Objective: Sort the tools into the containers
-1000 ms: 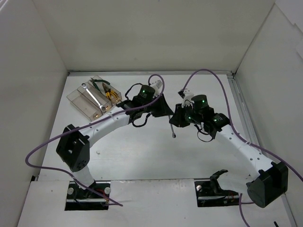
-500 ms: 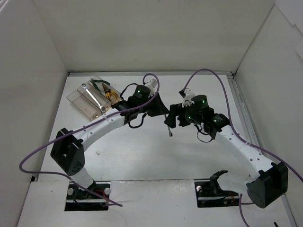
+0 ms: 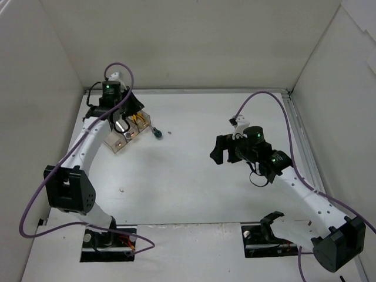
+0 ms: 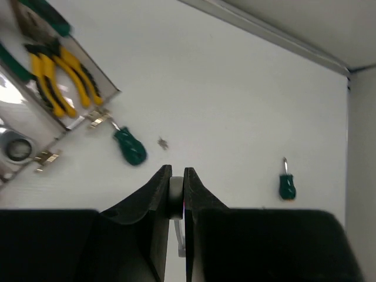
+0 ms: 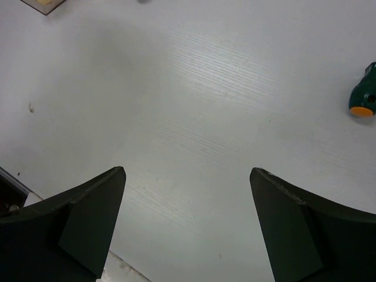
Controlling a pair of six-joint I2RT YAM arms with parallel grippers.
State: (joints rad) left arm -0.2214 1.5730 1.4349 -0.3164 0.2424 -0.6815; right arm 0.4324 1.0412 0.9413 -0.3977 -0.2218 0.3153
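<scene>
The clear containers (image 3: 117,141) stand at the back left, holding yellow-handled pliers (image 4: 56,82), green-handled pliers (image 4: 44,14) and a silver wrench (image 4: 14,150). My left gripper (image 3: 122,117) hovers over them, shut (image 4: 176,173) on a thin silver wrench (image 4: 175,188) whose shaft runs back between the jaws. A green stubby screwdriver (image 3: 157,134) lies on the table just right of the containers (image 4: 88,70). Another green screwdriver (image 4: 287,185) lies farther right; its orange end (image 5: 364,97) shows in the right wrist view. My right gripper (image 3: 218,154) is open and empty (image 5: 187,171) above bare table.
A small bit of debris (image 3: 170,133) lies beside the near screwdriver, and a speck (image 3: 121,190) sits at the front left. White walls enclose the table on three sides. A purple cable trails from each arm.
The right gripper opened and let go of the silver wrench. The left arm swung from mid-table to the back left over the containers, carrying the wrench.
</scene>
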